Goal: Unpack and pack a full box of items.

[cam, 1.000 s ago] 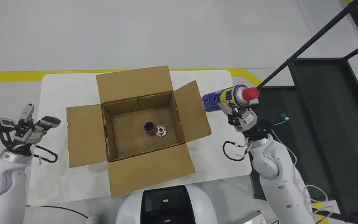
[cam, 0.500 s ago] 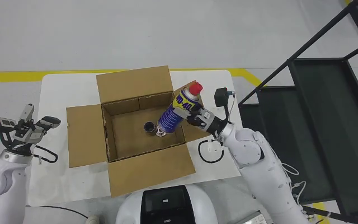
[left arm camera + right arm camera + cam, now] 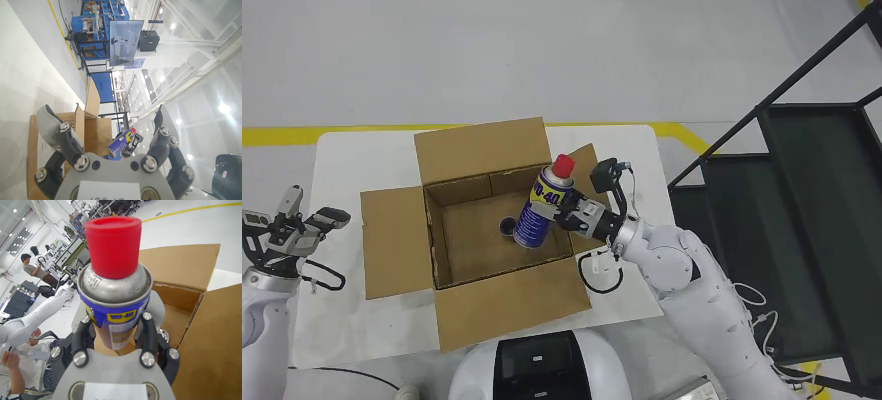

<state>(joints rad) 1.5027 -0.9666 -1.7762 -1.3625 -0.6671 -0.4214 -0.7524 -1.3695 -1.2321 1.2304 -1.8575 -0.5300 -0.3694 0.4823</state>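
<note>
An open cardboard box point(image 3: 457, 262) stands on the white table point(image 3: 342, 160), flaps spread out. My right gripper point(image 3: 572, 213) is shut on a blue and yellow spray can point(image 3: 541, 203) with a red cap point(image 3: 113, 245), held tilted above the box's right half. In the right wrist view the fingers point(image 3: 149, 321) clamp the can's body point(image 3: 117, 317). A small dark round item point(image 3: 508, 227) lies on the box floor beside the can. My left gripper point(image 3: 304, 222) stands open off the table's left edge with nothing between its fingers point(image 3: 51, 125); its wrist view shows the box point(image 3: 88, 128) and can point(image 3: 121, 143) farther off.
A dark metal stair frame point(image 3: 802, 150) rises to the right of the table. A yellow floor line point(image 3: 302, 134) runs behind the table. Bare table shows to the left of the box.
My right arm has carried the spray can from over the table's right side leftward over the box. The left arm has stayed still.
</note>
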